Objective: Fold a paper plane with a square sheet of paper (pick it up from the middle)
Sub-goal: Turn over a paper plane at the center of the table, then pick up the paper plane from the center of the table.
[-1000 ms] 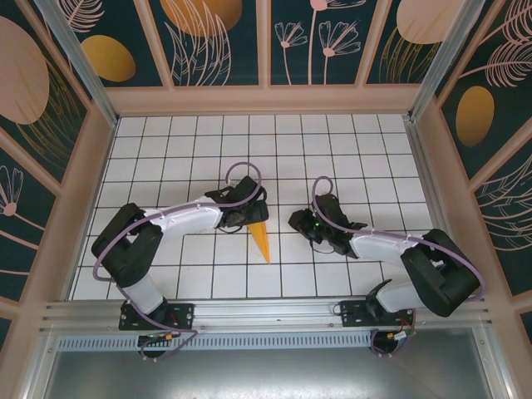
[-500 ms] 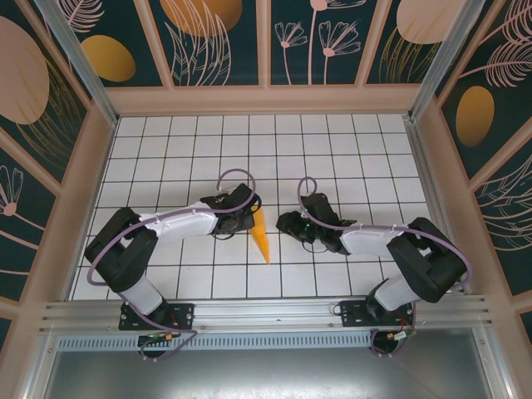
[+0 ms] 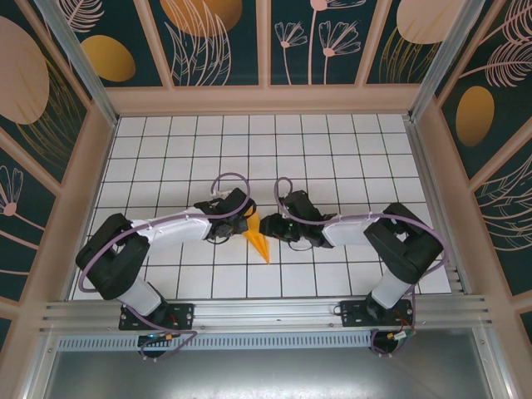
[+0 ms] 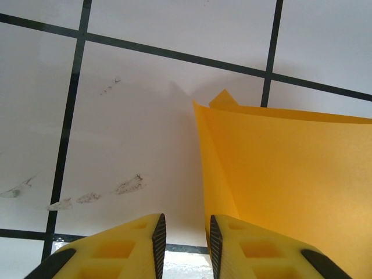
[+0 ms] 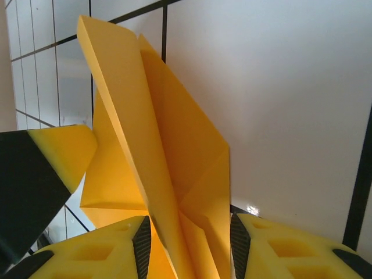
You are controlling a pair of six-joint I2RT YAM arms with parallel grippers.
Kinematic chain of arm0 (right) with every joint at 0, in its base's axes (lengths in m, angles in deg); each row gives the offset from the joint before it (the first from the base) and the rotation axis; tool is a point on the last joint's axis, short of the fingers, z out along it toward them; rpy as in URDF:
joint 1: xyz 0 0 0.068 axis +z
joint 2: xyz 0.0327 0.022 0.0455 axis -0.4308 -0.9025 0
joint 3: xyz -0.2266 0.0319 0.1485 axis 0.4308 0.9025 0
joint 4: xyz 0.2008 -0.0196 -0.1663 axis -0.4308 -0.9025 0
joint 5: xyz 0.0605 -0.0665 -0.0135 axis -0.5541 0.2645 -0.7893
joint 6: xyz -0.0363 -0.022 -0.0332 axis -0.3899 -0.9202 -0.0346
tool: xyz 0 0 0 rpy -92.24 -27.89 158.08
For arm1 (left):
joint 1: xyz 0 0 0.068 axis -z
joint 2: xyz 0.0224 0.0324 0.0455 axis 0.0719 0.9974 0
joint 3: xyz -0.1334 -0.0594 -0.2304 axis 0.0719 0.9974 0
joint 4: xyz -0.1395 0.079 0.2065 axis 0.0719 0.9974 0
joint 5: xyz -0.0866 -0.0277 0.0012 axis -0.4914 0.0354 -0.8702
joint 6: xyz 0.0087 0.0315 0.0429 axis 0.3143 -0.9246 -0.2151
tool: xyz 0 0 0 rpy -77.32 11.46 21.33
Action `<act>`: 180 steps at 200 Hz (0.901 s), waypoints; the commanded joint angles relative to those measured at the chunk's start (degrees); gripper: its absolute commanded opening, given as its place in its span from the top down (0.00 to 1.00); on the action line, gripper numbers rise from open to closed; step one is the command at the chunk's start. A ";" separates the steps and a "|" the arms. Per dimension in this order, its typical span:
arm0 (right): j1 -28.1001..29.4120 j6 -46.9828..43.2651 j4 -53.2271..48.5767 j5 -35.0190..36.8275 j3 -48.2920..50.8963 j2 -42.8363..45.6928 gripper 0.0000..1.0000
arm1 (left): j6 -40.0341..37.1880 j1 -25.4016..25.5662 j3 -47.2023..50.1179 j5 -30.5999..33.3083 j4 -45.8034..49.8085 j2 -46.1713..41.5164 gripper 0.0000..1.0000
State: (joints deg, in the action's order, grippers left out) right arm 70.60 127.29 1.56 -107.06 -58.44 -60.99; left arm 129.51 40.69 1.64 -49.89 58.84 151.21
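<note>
Left gripper [image 4: 185, 224]: low over the table [image 3: 332, 141], at the left flank of the paper plane [image 3: 259, 239]. Its jaws are narrow, with bare tile showing in the slit between them. The paper's raised edge comes down against the outside of one finger, not into the gap, so it holds nothing that I can see.
Right gripper [image 5: 189, 224]: opposite, at the plane's right flank. The upright folded layers stand between its jaws and reach both pads. Whether they press the paper or merely stand around it, I cannot tell.
Paper plane: midway between the table's left and right edges, nearer the near edge than the far one. Its sharp tip points at the near edge and its wider end sits between the two grippers.
Shape: a narrow pointed dart, with sharp creases, stacked flaps and a ridge standing up along the middle.
Done: judging by the shape, the nose and the long lengthwise folds are made and the square is gone.
Left: probably only the last work, pressing or spreading the wings evenly and letting go. The flaps look uneven and partly lifted off the tiles.
</note>
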 commanded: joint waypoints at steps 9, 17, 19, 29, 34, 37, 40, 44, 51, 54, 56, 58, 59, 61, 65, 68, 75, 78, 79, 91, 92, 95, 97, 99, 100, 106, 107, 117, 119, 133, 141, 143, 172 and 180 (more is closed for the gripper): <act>0.61 -1.11 0.16 -1.79 -1.64 -1.02 0.56 | -0.27 0.26 0.75 1.67 -0.59 -1.70 0.69; 0.78 -1.24 -0.19 -1.88 -1.53 -1.08 0.56 | -0.43 0.24 0.62 1.78 -0.57 -1.60 0.69; 0.79 -1.25 -0.29 -1.90 -1.55 -1.01 0.56 | -0.40 0.20 0.60 1.78 -0.57 -1.57 0.69; 1.06 -1.32 -0.50 -1.93 -1.26 -0.80 0.56 | -0.60 0.20 0.52 1.52 -0.65 -1.37 0.69; 1.12 -1.19 -0.26 -2.30 -0.98 -0.69 0.56 | -0.62 0.27 0.51 1.43 -0.74 -1.29 0.69; 1.15 -1.14 0.02 -2.62 -0.84 -0.67 0.56 | -0.62 0.27 0.50 1.35 -0.74 -1.29 0.69; 1.15 -1.04 0.35 -2.97 -0.58 -0.55 0.56 | -0.56 0.26 0.52 1.26 -0.74 -1.21 0.69; 1.23 -0.87 0.72 -3.50 -0.35 -0.46 0.56 | -0.61 0.22 0.58 1.25 -0.87 -1.20 0.69; 1.30 -0.65 0.98 -4.03 0.06 -0.41 0.55 | -0.52 0.22 0.59 1.25 -0.87 -1.12 0.69; 1.32 -0.63 0.92 -4.13 0.19 -0.30 0.56 | -0.53 0.25 0.65 1.25 -0.91 -1.11 0.69; 1.37 -0.57 0.82 -4.20 0.25 -0.27 0.55 | -0.49 0.24 0.69 1.25 -0.98 -1.11 0.69; 1.40 -0.60 0.81 -4.22 0.28 -0.31 0.55 | -0.52 0.20 0.75 1.25 -1.00 -1.07 0.69; 1.45 -0.66 0.77 -4.27 0.29 -0.22 0.55 | -0.53 0.23 0.80 1.25 -1.00 -1.09 0.69; 1.51 -0.65 0.67 -4.24 0.36 -0.18 0.56 | -0.51 0.20 0.77 1.21 -1.05 -1.11 0.69; 1.59 -0.64 0.43 -4.16 0.38 -0.22 0.55 | -0.53 0.22 0.73 1.23 -1.09 -1.11 0.69; 1.67 -0.65 0.30 -4.19 0.46 -0.23 0.55 | -0.49 0.23 0.78 1.16 -1.13 -1.11 0.69; 1.81 -0.57 0.41 -4.43 0.70 -0.05 0.55 | -0.53 0.20 0.85 1.16 -1.25 -1.11 0.69; 1.89 -0.49 0.72 -4.66 0.87 -0.05 0.55 | -0.60 0.20 0.85 1.11 -1.27 -1.11 0.69; 1.92 -0.48 0.81 -4.71 0.94 -0.01 0.55 | -0.61 0.23 0.85 1.14 -1.27 -1.11 0.69; 2.16 -0.32 1.31 -5.15 1.35 0.28 0.55 | -0.69 0.23 0.84 1.07 -1.40 -1.05 0.70; 2.18 -0.30 1.28 -5.17 1.35 0.24 0.55 | -0.74 0.20 0.80 1.07 -1.42 -1.04 0.70; 2.16 -0.41 1.14 -5.19 1.28 0.21 0.55 | -0.79 0.24 0.78 1.07 -1.42 -1.03 0.70; 2.26 -0.45 1.03 -5.22 1.29 0.21 0.55 | -0.75 0.26 0.77 1.07 -1.48 -1.03 0.70; 2.28 -0.44 0.93 -5.22 1.22 0.14 0.55 | -0.79 0.22 0.76 1.08 -1.52 -0.98 0.70; 2.33 -0.45 0.87 -5.21 1.20 0.13 0.55 | -0.79 0.25 0.76 1.08 -1.53 -0.96 0.70; 2.51 -0.70 0.81 -5.32 1.07 0.07 0.55 | -0.84 0.22 0.77 1.08 -1.49 -0.94 0.70; 2.53 -0.76 0.73 -5.35 1.04 0.05 0.55 | -0.86 0.24 0.77 1.08 -1.51 -0.89 0.70; 2.73 -1.09 0.24 -5.37 0.83 -0.07 0.55 | -0.84 0.24 0.65 0.90 -1.53 -0.78 0.71; 2.80 -1.13 0.25 -5.37 0.78 -0.10 0.55 | -0.83 0.20 0.62 0.90 -1.53 -0.75 0.71; 2.98 -1.25 0.44 -5.37 0.78 -0.10 0.55 | -0.88 0.27 0.81 0.62 -1.79 -0.80 0.71; 3.08 -1.41 0.07 -5.31 0.37 -0.17 0.55 | -0.85 0.21 0.85 0.49 -1.97 -0.85 0.71; 3.15 -1.49 -0.19 -5.22 0.20 -0.22 0.55 | -0.88 0.21 0.90 0.42 -1.97 -0.85 0.71; 3.86 -2.55 -1.85 -4.03 -1.26 -0.37 0.55 | -0.80 0.22 1.29 0.41 -2.19 -1.11 0.71; 3.99 -2.56 -1.86 -3.99 -1.39 -0.33 0.53 | -0.80 0.23 1.31 0.37 -2.24 -1.16 0.71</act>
State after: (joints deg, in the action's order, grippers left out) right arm 73.79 126.44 0.71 -110.89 -58.15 -61.45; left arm 129.46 40.69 1.86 -49.94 57.33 150.77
